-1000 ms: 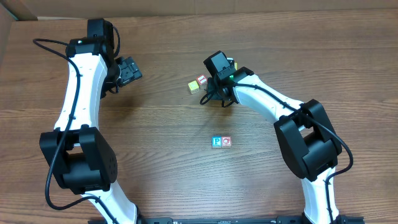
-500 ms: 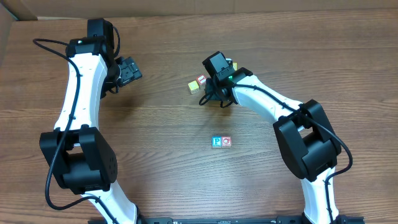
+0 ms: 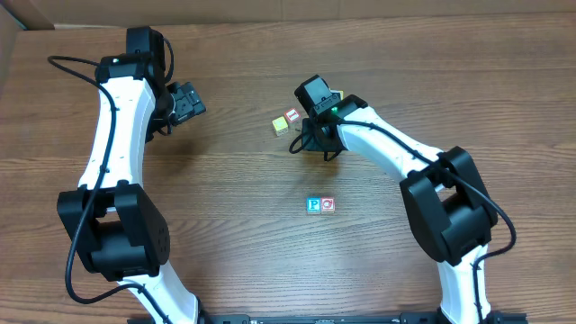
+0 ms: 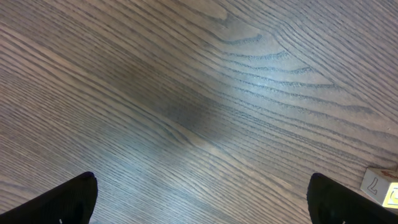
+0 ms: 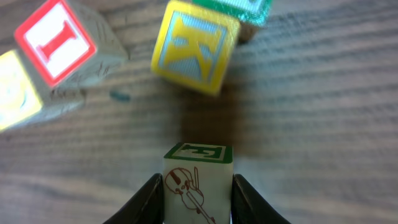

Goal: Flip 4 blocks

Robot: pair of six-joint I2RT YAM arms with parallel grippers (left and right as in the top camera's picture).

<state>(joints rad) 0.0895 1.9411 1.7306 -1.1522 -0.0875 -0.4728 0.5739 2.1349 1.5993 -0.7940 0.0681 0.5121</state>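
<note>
My right gripper [image 5: 198, 194] is shut on a cream block [image 5: 198, 180] with a red violin drawing and a green-bordered end face; whether it touches the table I cannot tell. Just beyond it lie a yellow K block [image 5: 193, 46], a red-bordered I block [image 5: 57, 40] and a yellow-faced block [image 5: 15, 93]. From overhead the right gripper [image 3: 317, 137] is beside the red-bordered block [image 3: 291, 116] and the yellow one [image 3: 280, 127]. A blue-bordered P block [image 3: 313, 205] and a red-bordered block [image 3: 328, 204] sit side by side nearer the front. My left gripper [image 3: 187, 102] hangs open over bare wood.
A green-faced cube [image 5: 236, 7] sits right behind the K block. In the left wrist view a cream block [image 4: 380, 185] shows at the lower right edge, past the right finger [image 4: 339, 200]. A cardboard edge [image 3: 18, 13] borders the table's far left.
The right gripper has shifted very slightly with the violin block held. The left arm and the blocks on the table have not moved.
</note>
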